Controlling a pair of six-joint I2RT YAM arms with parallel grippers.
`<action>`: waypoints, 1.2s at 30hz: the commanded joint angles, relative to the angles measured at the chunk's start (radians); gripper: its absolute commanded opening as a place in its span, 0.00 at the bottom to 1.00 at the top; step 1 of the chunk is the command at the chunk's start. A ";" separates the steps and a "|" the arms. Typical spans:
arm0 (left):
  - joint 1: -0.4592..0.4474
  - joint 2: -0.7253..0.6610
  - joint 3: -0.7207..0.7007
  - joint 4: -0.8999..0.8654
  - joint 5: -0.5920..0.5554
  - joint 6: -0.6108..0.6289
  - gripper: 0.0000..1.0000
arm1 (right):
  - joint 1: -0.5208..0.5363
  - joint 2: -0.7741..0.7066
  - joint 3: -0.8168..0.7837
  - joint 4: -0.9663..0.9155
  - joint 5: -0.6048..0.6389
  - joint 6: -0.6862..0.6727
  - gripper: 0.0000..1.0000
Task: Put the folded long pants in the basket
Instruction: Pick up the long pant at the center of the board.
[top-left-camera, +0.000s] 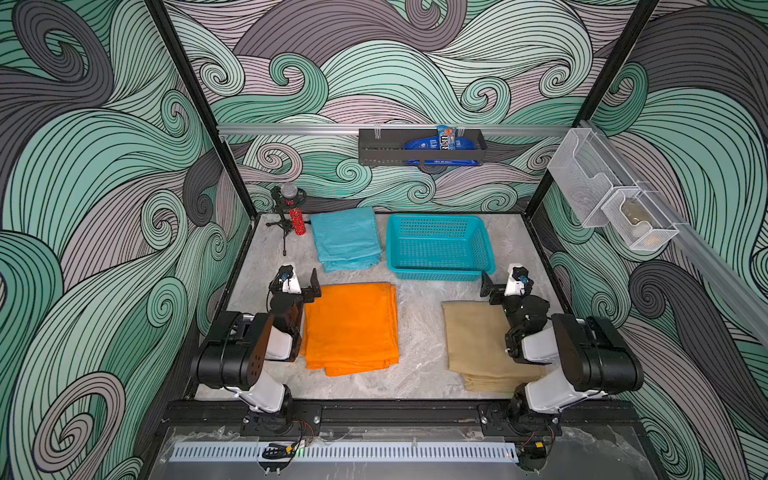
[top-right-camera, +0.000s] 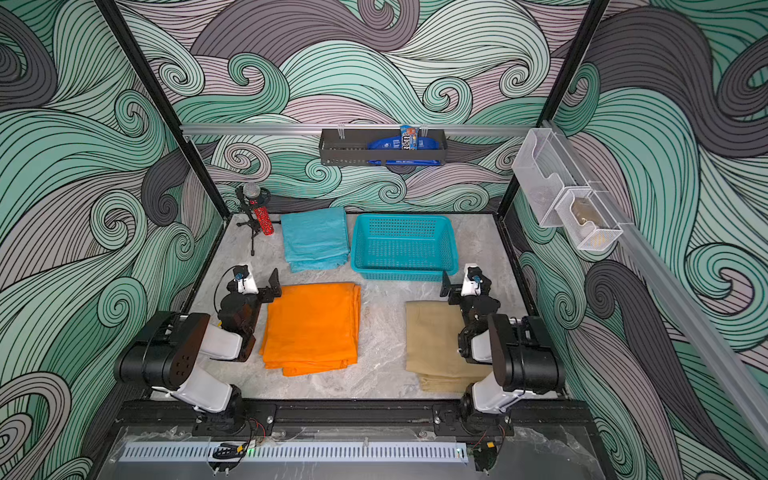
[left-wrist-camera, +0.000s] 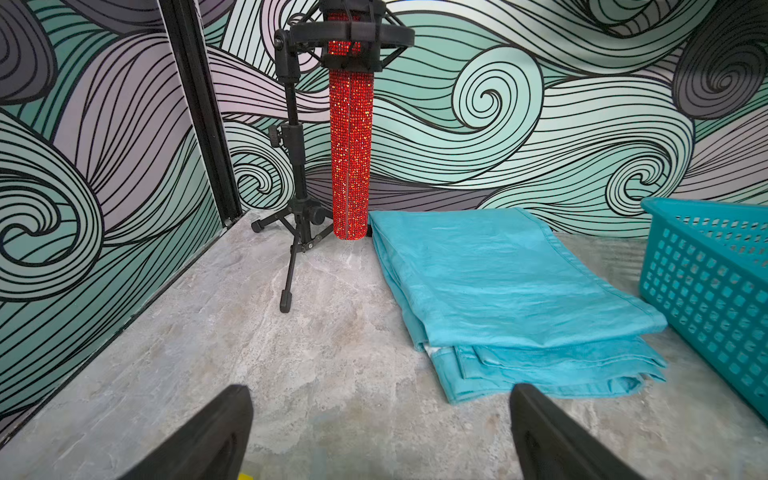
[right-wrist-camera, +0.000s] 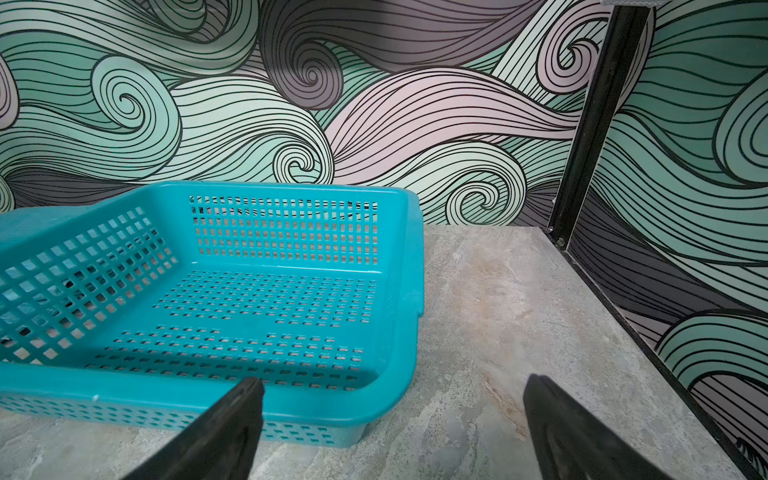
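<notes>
Both arms sit folded near the front rail, elbows raised and wrists low over the table (top-left-camera: 415, 332). The left arm (top-left-camera: 249, 345) is beside the orange pants (top-left-camera: 351, 328), and the right arm (top-left-camera: 582, 357) hangs over the right edge of the tan pants (top-left-camera: 473, 345). The left gripper (left-wrist-camera: 381, 390) points at the far wall with its jaws spread wide and nothing between them. The right gripper (right-wrist-camera: 395, 378) does the same, just short of the basket's near right corner. On the far wall, a blue packet in the black tray (top-left-camera: 382, 153) carries lettering that looks like "m&m", too small to be sure. All 3 folded pants lie flat on the table, outside the basket (top-left-camera: 436, 272), with their long axes running from the front rail toward the far wall. The teal pants (top-left-camera: 345, 239) sit just left of the basket, turned slightly, their layered open edges facing the front. The basket is empty and upright, its long axis running across the table.
</notes>
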 joint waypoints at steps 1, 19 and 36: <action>0.003 0.007 0.003 0.022 0.009 0.006 0.99 | 0.006 -0.009 0.011 0.007 -0.004 -0.011 1.00; 0.006 0.005 0.005 0.015 0.012 0.001 0.99 | 0.001 -0.007 0.013 0.004 -0.013 -0.008 1.00; -0.005 -0.295 0.405 -0.963 -0.058 -0.190 0.99 | 0.018 -0.551 0.223 -0.801 0.054 0.519 1.00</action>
